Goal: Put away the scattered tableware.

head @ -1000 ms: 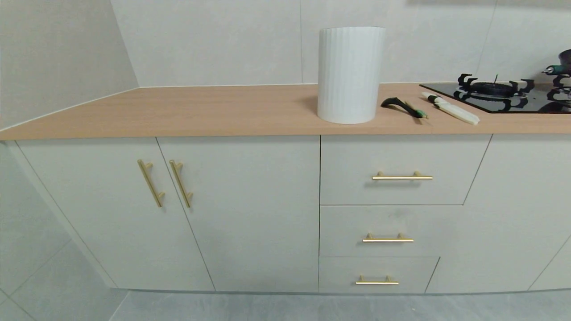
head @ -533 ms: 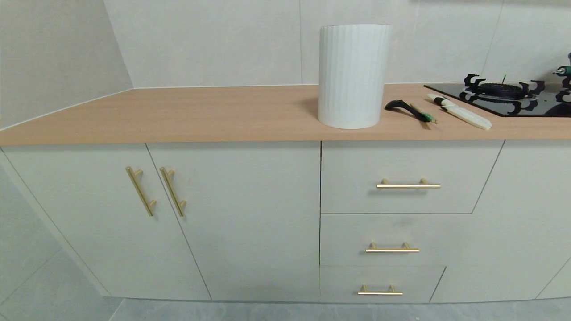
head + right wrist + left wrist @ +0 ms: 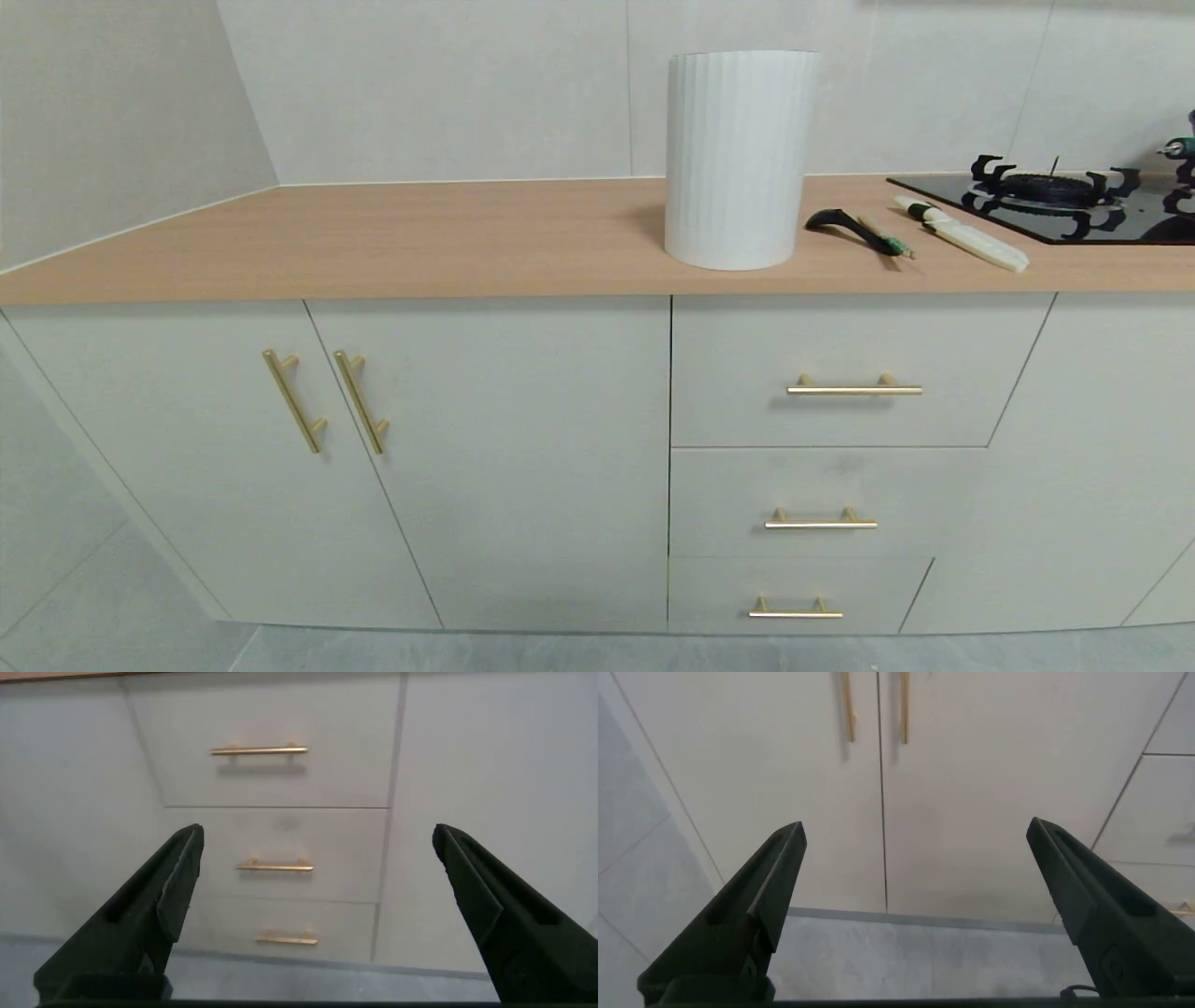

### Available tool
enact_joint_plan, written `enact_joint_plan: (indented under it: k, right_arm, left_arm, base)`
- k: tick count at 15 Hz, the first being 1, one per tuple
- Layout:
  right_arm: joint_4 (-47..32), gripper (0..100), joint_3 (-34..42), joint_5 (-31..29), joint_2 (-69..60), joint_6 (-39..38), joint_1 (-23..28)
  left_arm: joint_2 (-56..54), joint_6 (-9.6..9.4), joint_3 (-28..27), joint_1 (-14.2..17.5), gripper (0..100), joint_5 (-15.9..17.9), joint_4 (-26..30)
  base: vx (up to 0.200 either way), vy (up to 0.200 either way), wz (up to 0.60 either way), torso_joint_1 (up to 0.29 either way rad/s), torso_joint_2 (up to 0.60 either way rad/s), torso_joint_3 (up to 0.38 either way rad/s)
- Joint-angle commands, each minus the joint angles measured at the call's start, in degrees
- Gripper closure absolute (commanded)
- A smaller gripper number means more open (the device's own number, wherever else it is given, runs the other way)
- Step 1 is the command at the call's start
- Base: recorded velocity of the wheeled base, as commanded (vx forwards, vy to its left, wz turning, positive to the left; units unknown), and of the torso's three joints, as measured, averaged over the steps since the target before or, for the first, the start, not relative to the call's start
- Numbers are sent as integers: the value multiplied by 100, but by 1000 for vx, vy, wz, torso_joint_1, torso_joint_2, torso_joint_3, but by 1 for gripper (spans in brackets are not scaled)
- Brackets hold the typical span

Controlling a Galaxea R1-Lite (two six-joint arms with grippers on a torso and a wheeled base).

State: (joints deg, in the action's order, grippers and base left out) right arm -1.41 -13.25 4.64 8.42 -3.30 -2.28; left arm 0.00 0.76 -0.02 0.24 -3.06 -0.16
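black tool (image 3: 848,227) and white knife (image 3: 966,245) lie on the desk (image 3: 420,238), just right of the tall white holder (image 3: 738,159). left claw (image 3: 915,833) and right claw (image 3: 318,835) gape apart, low by the cupboards (image 3: 467,448). rising carelessly, an arm might topple the tall white holder.

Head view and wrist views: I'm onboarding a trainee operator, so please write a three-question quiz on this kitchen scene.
1. True or false: the white ribbed canister stands on the wooden countertop, to the left of the gas hob.
2. How many brass-handled drawers are stacked below the canister? A one; B three; C five.
3. Fill in: the left gripper and the right gripper are both ____.
Key: 1 true; 2 B; 3 open.
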Motion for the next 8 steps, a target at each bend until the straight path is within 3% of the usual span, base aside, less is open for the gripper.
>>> enact_joint_plan:
  k: [1, 4, 8]
  right_arm:
    - [-87, 0, -828, 291, 2814, 137, -361]
    - [141, 0, -1145, 309, 4651, 181, -378]
    - [1346, 0, -1777, 458, 7068, 190, -378]
  left_arm:
    - [9, 4, 2, 2, 0, -2, -2]
    - [9, 4, 2, 2, 0, -2, -2]
    - [9, 4, 2, 2, 0, -2, -2]
  base:
    - [0, 0, 0, 0, 0, 0]
    - [0, 0, 0, 0, 0, 0]
    - [0, 0, 0, 0, 0, 0]
